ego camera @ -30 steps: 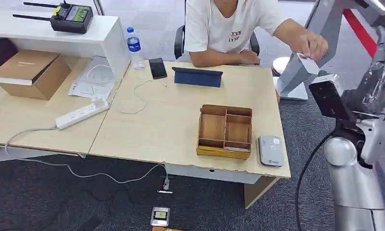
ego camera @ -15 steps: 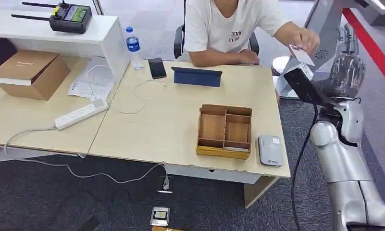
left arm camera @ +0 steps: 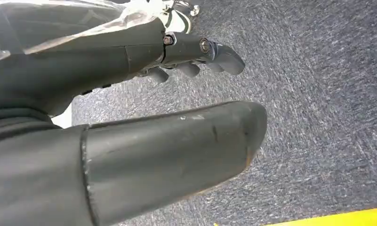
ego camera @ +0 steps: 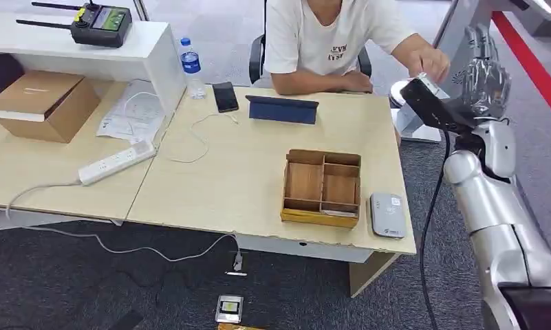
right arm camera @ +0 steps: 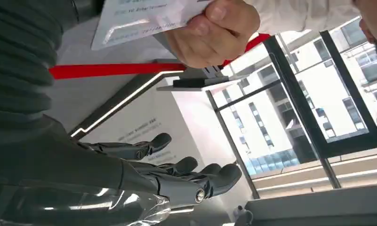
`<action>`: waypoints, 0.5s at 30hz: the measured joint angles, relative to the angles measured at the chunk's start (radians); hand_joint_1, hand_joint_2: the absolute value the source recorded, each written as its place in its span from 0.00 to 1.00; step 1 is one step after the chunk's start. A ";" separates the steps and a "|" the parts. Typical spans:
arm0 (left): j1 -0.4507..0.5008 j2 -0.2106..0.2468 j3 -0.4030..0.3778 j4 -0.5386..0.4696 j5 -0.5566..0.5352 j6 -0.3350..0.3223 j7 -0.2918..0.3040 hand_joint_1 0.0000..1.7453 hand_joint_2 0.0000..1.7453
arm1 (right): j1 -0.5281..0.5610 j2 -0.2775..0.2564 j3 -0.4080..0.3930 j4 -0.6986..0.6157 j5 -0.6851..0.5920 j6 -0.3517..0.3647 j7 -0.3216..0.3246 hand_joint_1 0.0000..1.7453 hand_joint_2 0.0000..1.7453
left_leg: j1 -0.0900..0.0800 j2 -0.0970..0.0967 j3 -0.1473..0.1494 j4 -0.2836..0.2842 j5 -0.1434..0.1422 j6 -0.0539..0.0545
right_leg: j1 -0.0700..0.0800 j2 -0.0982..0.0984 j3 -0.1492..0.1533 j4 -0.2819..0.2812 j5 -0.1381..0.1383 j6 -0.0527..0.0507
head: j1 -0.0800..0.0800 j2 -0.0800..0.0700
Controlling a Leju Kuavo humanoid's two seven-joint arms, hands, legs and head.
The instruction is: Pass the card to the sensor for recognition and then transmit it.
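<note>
While the person's hand [right arm camera: 210,33] offers the card [right arm camera: 139,16], my right robot hand [ego camera: 483,79] waits released, empty; the sensor [ego camera: 386,214] on the counter [ego camera: 245,179] remains unvisited.

Dark letters, too small to make out, sit on the chest of the person's white T-shirt [ego camera: 327,34]. The white card [right arm camera: 139,16] carries printed lines, blurred past reading.

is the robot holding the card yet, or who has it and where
Not yet. The right hand is raised, fingers apart, holding nothing. The person's hand pinches the card by one end.
</note>
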 joint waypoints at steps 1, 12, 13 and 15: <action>0.000 0.000 0.000 0.000 0.000 0.000 0.000 0.00 0.00 | -0.007 0.002 0.002 0.013 -0.003 0.000 -0.001 1.00 1.00 | 0.000 0.000 0.000 0.000 0.000 0.000 | 0.000 0.000 0.000 0.000 0.000 0.000 | 0.000 0.000; 0.000 0.000 0.000 0.000 -0.003 0.001 -0.002 0.00 0.00 | -0.040 0.014 0.016 0.076 -0.053 0.015 -0.026 1.00 1.00 | 0.000 0.000 0.000 0.000 0.000 0.000 | 0.000 0.000 0.000 0.000 0.000 0.000 | 0.000 0.000; 0.000 0.000 0.000 0.000 -0.003 0.002 -0.002 0.00 0.00 | -0.042 0.016 0.017 0.081 -0.054 0.017 -0.027 1.00 1.00 | 0.000 0.000 0.000 0.000 0.000 0.000 | 0.000 0.000 0.000 0.000 0.000 0.000 | 0.000 0.000; 0.000 0.000 0.000 0.000 -0.004 0.005 -0.002 0.00 0.00 | -0.044 0.018 0.017 0.088 -0.056 0.019 -0.029 1.00 1.00 | 0.000 0.000 0.000 0.000 0.000 0.000 | 0.000 0.000 0.000 0.000 0.000 0.000 | 0.000 0.000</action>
